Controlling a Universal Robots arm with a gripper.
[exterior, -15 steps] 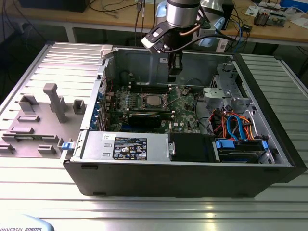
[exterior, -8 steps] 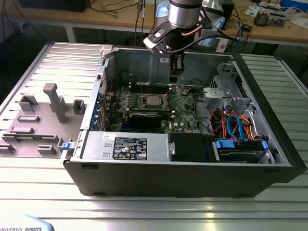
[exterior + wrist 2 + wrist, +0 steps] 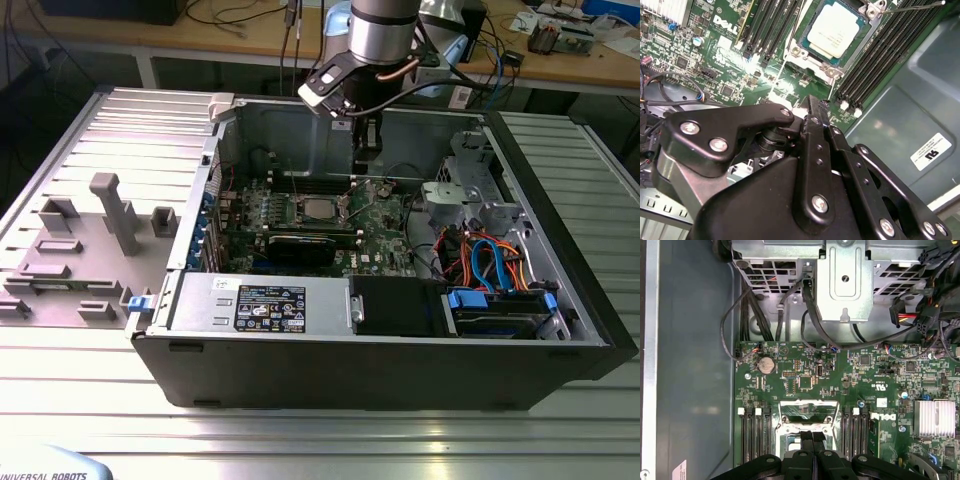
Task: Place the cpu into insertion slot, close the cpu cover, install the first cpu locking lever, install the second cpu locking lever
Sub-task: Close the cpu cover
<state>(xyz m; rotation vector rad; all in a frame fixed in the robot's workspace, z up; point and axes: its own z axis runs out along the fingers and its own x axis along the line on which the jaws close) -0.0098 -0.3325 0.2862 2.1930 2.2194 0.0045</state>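
Closed fingers (image 3: 806,439), seemingly empty, raised near the cpu (image 3: 836,31), which sits in the insertion slot (image 3: 812,59)

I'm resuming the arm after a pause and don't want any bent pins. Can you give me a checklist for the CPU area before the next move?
1. Small square silver-grey cpu seated flat: ok.
2. Thin silvery square-frame cpu cover down around the chip: not ok, it stands raised, as far as the second wrist view shows.
3. Thin metal rod locking lever latched: not ok, it juts out over the long black memory slots.
4. Other lever latched: cannot tell.
5. Black gripper empty: ok, fingers shut together on nothing.
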